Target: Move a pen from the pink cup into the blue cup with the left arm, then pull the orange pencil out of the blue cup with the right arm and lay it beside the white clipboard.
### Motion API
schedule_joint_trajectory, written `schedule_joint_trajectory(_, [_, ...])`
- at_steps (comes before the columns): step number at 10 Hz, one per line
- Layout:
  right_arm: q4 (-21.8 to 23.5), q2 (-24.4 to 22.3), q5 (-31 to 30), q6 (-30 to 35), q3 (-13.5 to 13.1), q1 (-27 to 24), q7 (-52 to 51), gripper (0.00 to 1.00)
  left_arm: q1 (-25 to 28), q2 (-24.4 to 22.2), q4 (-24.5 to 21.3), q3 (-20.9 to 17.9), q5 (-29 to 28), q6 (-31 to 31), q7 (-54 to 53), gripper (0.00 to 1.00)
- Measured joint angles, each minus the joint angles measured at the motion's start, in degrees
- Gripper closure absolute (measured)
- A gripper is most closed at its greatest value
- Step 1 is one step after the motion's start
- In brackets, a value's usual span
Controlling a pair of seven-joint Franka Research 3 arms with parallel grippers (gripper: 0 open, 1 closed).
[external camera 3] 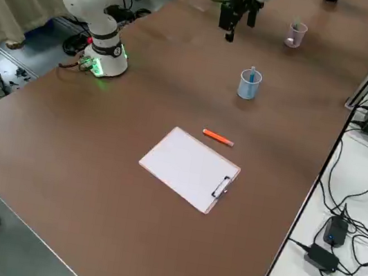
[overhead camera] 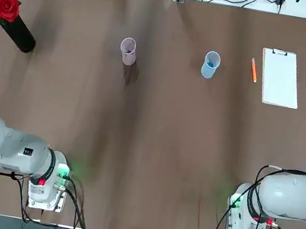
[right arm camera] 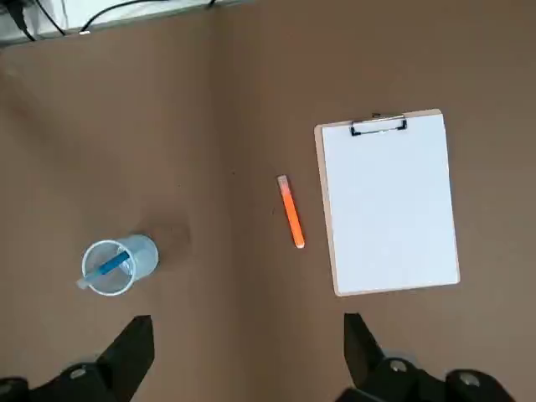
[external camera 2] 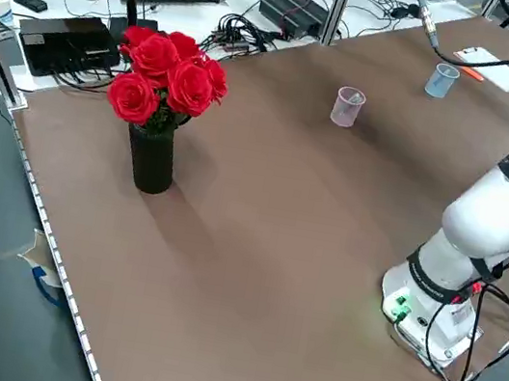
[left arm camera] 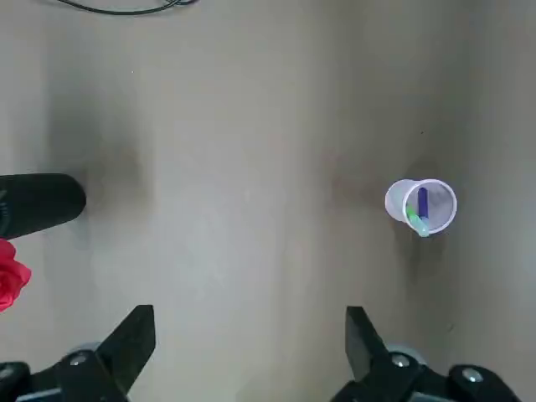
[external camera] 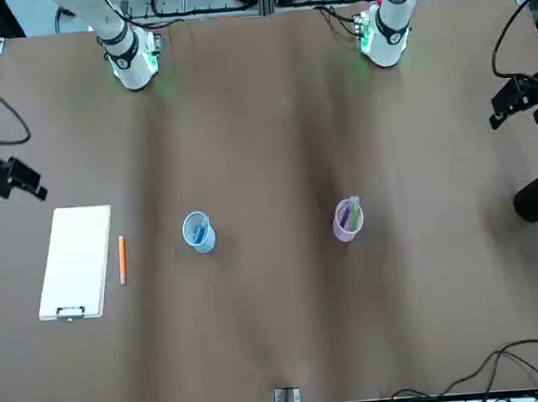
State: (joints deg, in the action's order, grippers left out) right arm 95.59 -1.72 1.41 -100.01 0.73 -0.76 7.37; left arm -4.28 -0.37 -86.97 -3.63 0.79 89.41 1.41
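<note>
- Both end effectors, left (left arm camera: 249,335) and right (right arm camera: 248,339), spread wide, holding nothing, high over the counter.
- Orange pencil (right arm camera: 291,210) lies just beside white clipboard (right arm camera: 389,202), near the counter's far edge; blue cup (right arm camera: 117,266) holds a pen; pink cup (left arm camera: 421,205) keeps two.
- I judge both steps done; next, park.

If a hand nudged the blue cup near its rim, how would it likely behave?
The blue cup looks like thin, see-through plastic, so it is probably light and would slide or tip easily. It stands upright and taller than wide, which favours tipping from a high push. The blue pen leaning inside may shift and add to that.
</note>
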Motion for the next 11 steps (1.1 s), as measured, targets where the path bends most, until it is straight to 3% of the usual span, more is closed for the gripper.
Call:
schedule_joint_trajectory(1, [1.41,-1.19,-0.84,-0.13,1.22,-0.28,0.76,0.0,0.0,0.0,0.0,0.0,0.0,0.0,0.0,0.0])
schedule_joint_trajectory(6, [4.0,-0.87,-1.19,-3.88,1.38,-2.21,0.83,0.0,0.02,0.0,0.0,-0.01,0.0,0.0,0.0,0.0])
schedule_joint_trajectory(11, [-3.11,5.38,-1.18,-4.44,1.57,-4.32,-0.72,0.0,0.04,0.0,0.0,-0.05,0.0,0.0,0.0,0.0])
